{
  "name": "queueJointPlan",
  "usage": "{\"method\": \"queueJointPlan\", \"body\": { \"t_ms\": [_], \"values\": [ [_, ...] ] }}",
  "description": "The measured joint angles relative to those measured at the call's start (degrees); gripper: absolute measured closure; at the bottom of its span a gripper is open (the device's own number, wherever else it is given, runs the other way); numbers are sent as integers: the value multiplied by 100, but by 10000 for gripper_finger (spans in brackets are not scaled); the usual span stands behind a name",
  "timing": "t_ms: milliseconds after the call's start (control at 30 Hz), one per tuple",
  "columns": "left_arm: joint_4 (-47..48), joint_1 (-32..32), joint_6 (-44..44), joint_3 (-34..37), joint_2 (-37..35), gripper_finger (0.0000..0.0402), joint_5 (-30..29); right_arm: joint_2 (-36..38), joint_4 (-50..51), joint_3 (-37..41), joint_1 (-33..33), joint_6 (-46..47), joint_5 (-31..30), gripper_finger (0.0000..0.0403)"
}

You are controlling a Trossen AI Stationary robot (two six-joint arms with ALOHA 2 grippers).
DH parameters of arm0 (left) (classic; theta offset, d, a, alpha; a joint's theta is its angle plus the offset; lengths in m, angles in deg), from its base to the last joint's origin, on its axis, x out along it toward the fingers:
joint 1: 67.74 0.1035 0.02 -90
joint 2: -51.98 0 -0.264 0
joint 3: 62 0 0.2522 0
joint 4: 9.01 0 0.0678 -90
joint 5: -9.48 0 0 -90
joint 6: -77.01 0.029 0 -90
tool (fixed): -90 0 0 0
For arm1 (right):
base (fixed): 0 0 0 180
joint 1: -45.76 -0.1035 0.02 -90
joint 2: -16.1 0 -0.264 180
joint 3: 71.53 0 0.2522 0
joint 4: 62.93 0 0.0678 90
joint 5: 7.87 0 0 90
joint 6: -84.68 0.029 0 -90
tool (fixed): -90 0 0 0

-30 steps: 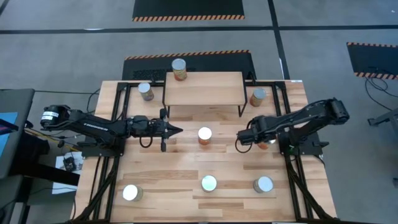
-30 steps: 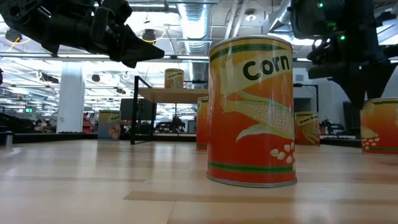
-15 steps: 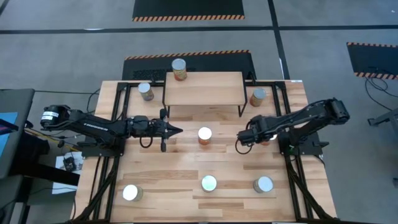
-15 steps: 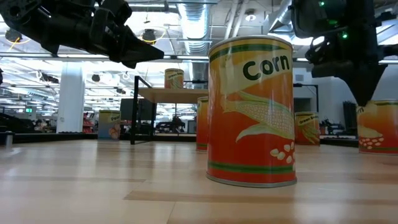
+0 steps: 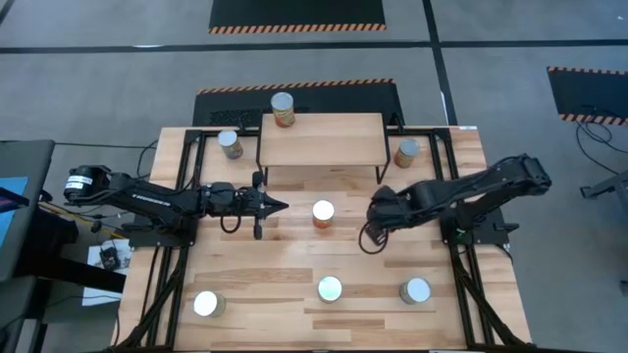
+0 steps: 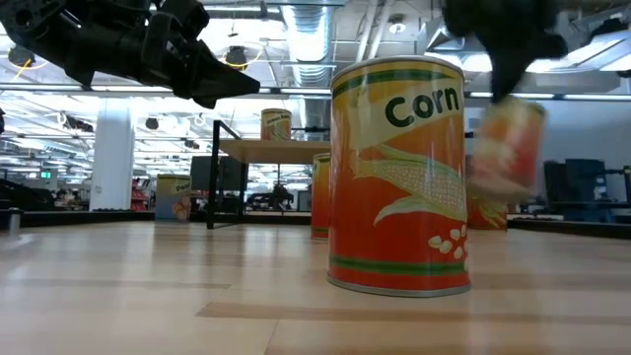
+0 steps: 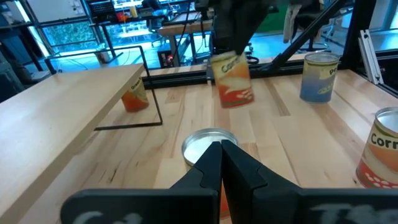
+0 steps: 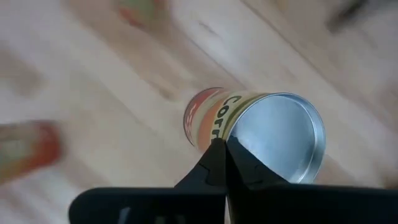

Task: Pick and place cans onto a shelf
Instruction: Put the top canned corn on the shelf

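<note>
My right gripper point(image 5: 381, 216) is shut on an orange corn can point(image 6: 505, 148) held up off the slatted table, right of the table's middle; the arm hides the can in the high view. The can also shows in the left wrist view point(image 7: 231, 81) and the right wrist view point(image 8: 261, 134). My left gripper point(image 5: 281, 206) is shut and empty, hovering just left of the centre can point(image 5: 323, 212). The shelf point(image 5: 321, 139) stands at the far middle with one can point(image 5: 283, 108) standing on its far left corner. My right gripper holds the can at its top end, the fingertips point(image 8: 219, 152) meeting the rim of the shiny top point(image 8: 231, 138). The fingers come from above, pointing down. The can hangs below them, slightly tilted and clear of the table. The hold is a pinch on the rim.
Cans stand on the table left point(image 5: 229, 143) and right point(image 5: 406, 152) of the shelf. Three more stand along the near edge point(image 5: 207, 304), point(image 5: 330, 288), point(image 5: 416, 290). The big corn can point(image 6: 399, 177) fills the middle of the low view.
My right gripper has lifted its can off the table and carried it toward the table's left, toward the centre can. The can now hangs tilted and clear of the wood. My left arm has kept still.
</note>
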Motion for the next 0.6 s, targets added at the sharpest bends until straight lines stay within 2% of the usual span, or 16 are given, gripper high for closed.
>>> {"method": "queueJointPlan", "body": {
  "t_ms": [133,267,433,533,600],
  "values": [
    [-45,54,9,0,0,401,3,0,-597,-683,60,-1121,-505,397],
    [-115,139,7,0,0,401,57,1,-1185,-1253,388,-2462,-842,398],
    [-204,273,16,0,-2,401,599,-449,-1493,-2175,1123,-4354,-831,398],
    [-285,355,-10,-4,-2,401,645,-964,-1506,-2900,1636,-5555,-748,398],
    [-316,401,-26,-4,-2,401,640,-1339,-1429,-3380,1955,-6389,-484,398]
  ]
}}
